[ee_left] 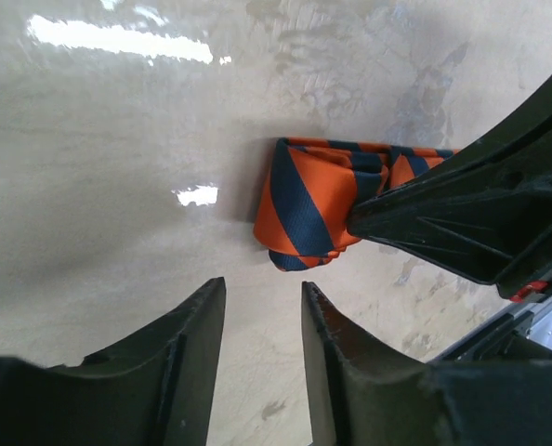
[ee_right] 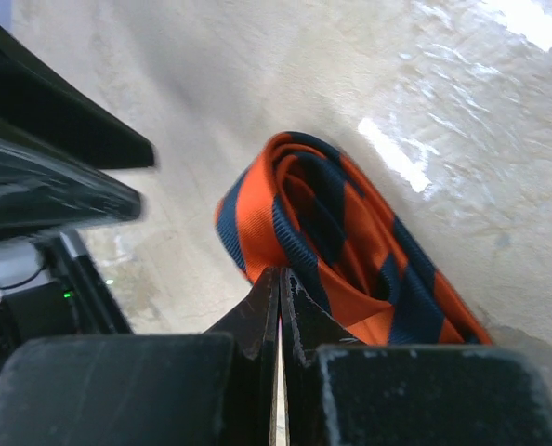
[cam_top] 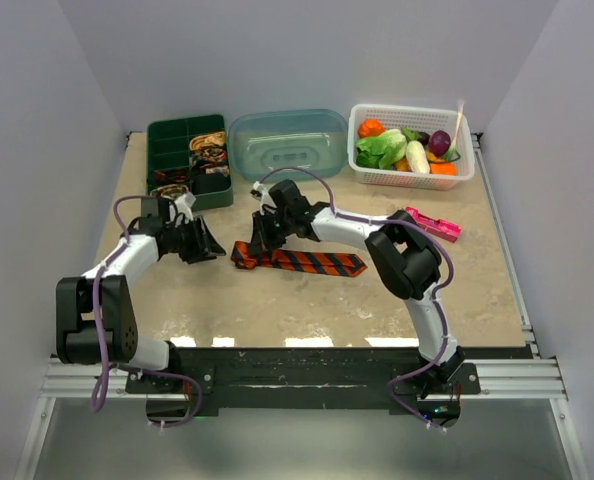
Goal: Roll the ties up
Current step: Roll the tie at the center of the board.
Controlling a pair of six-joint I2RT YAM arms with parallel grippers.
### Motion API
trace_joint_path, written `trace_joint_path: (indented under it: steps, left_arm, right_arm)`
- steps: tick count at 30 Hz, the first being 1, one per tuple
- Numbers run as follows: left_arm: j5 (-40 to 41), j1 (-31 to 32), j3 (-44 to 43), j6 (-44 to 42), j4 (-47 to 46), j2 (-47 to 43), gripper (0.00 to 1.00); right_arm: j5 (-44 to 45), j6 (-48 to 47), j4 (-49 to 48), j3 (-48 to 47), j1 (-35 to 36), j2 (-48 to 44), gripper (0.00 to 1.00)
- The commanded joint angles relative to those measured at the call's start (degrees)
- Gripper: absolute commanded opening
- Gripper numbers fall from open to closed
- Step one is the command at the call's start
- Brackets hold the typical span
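At the desk's (cam_top: 307, 310) back left corner a green compartment tray (cam_top: 165, 150) holds small patterned coils (cam_top: 212, 152) that look like rolled ties, probably finished ones. Just in front of it, the left end effector (ee_left: 262, 288) hovers low over the bare surface with its fingers a little apart and nothing between them. It points at the rolled end of the orange striped tie (ee_left: 299, 209), placed, I judge, to catch or steady the roll. That tie lies near the middle of the desk. Its left end is wound into a loose, flattened coil and the rest trails flat to the right. The right end effector (ee_right: 278, 279) reaches across from the right with its fingers pressed together, tips against the coil, likely pinning it so the turns do not spring open. Whether a layer of fabric is pinched between them I cannot tell. Further right a pink gadget (cam_top: 432, 223) lies apart, and a white basket (cam_top: 407, 110) of toy vegetables sits at the back right corner.
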State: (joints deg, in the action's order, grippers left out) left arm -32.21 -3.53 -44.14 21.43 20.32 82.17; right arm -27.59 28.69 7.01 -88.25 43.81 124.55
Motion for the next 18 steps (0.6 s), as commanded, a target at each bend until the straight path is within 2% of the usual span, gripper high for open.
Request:
trace_joint_path:
  steps: [1,2,5,10,18]
  left_arm:
    - [-0.7,3.0,3.4,0.8,-3.1,-2.0,0.29]
    - [-0.3,3.0,4.1,1.5,-3.5,-2.4,0.15]
    - [2.2,6.9,7.0,4.1,-5.3,-4.3,0.00]
    - [4.5,10.7,9.9,6.6,-7.5,-5.2,0.00]
    - [6.3,12.5,11.4,7.9,-13.8,-4.3,0.00]
  right_arm:
    - [-4.7,1.1,0.9,-6.6,-0.1,-2.4,0.00]
    - [-4.9,1.6,1.0,-7.3,-0.2,-2.8,0.00]
    - [-4.8,2.1,1.4,-9.5,-0.1,-3.1,0.01]
    - [-0.9,2.0,2.0,-11.2,-0.7,-2.2,0.00]
    - [7.3,-0.2,6.5,-15.1,-1.0,3.6,0.00]
